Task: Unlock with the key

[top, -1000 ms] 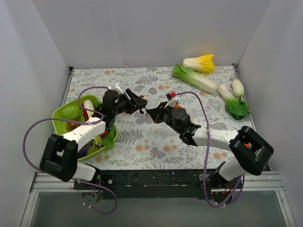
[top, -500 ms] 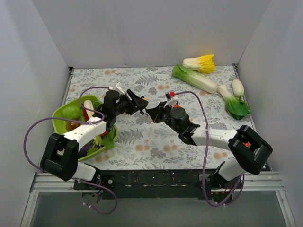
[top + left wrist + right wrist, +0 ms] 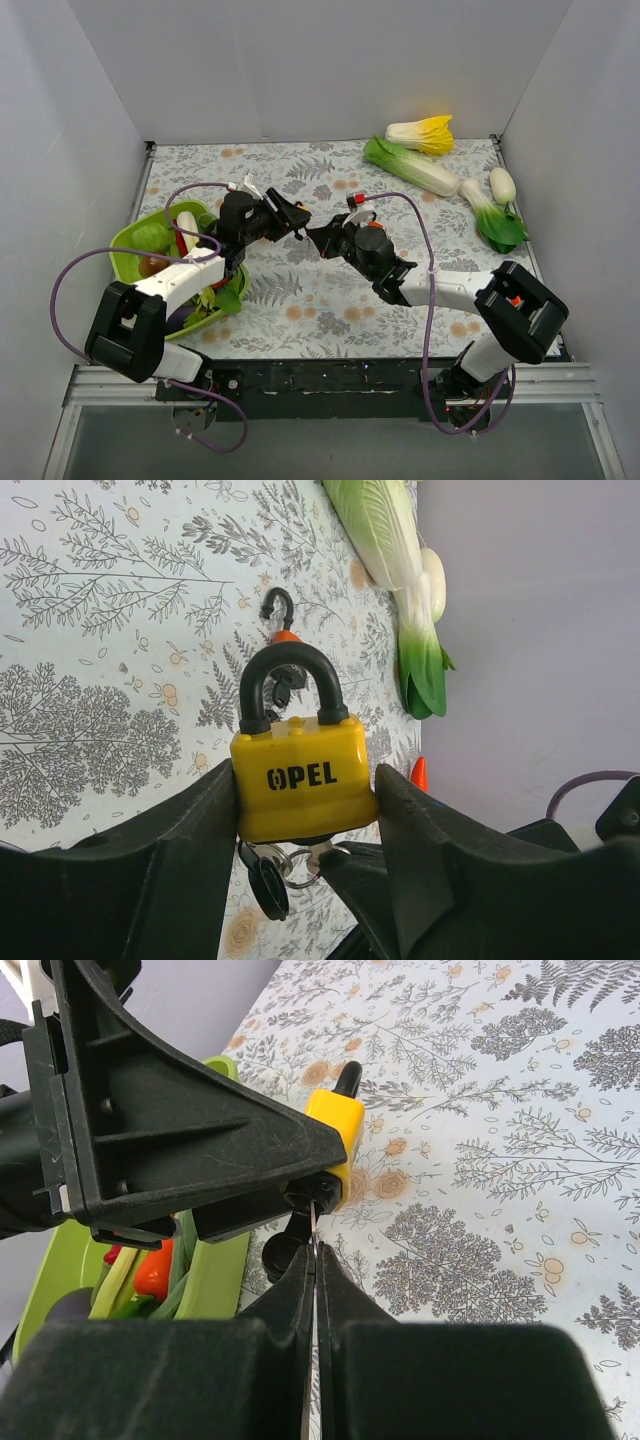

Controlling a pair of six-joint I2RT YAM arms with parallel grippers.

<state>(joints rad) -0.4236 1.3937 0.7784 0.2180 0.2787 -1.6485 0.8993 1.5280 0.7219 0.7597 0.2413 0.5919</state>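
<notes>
One yellow padlock, one key bunch, two grippers. Your left gripper clamps the padlock's body. The key bunch hangs under the padlock's base, its silver blade pinched by your right gripper, fingers together.

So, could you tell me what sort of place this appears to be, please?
Probably a robot lab booth: plain grey walls box in a floral cloth, toy-looking vegetables lie on it, and two arms work a yellow padlock and the key.
</notes>
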